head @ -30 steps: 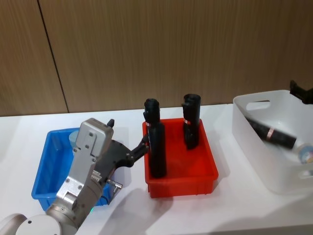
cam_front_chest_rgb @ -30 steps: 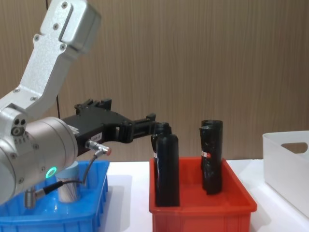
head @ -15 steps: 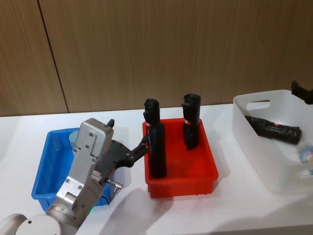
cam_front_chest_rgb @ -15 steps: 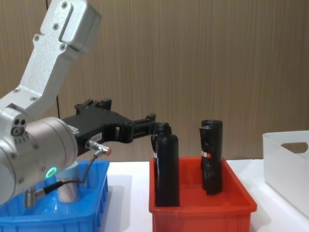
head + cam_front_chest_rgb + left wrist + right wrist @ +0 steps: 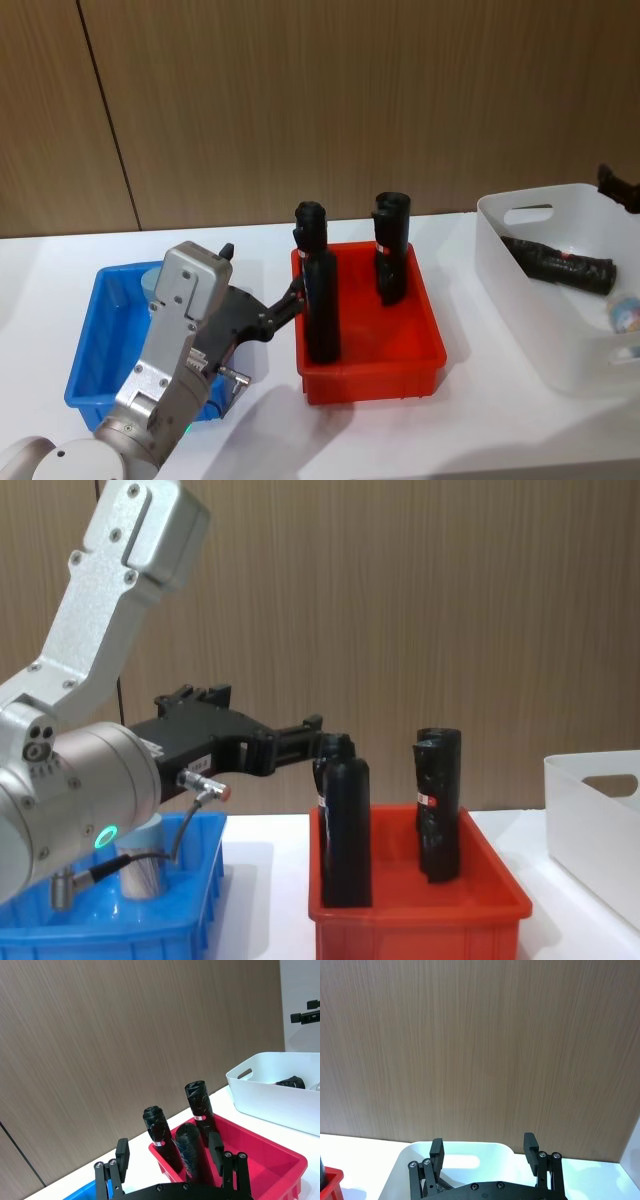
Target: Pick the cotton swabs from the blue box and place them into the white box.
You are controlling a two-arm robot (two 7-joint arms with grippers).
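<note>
Cotton swabs (image 5: 143, 872) jar sits in blue box (image 5: 88, 352), below and behind left pincer (image 5: 170, 1157), fingers apart, empty. Risks clipping black rolls (image 5: 320, 300) just ahead. Right pincer (image 5: 484, 1152) apart above white box (image 5: 560, 300).

Behind the work we see a brown wood-grain panelled wall (image 5: 300, 100), split by a dark vertical seam (image 5: 108, 120) toward the left. Below it runs the smooth white surface (image 5: 480, 420), evenly lit, carrying soft shadows.
</note>
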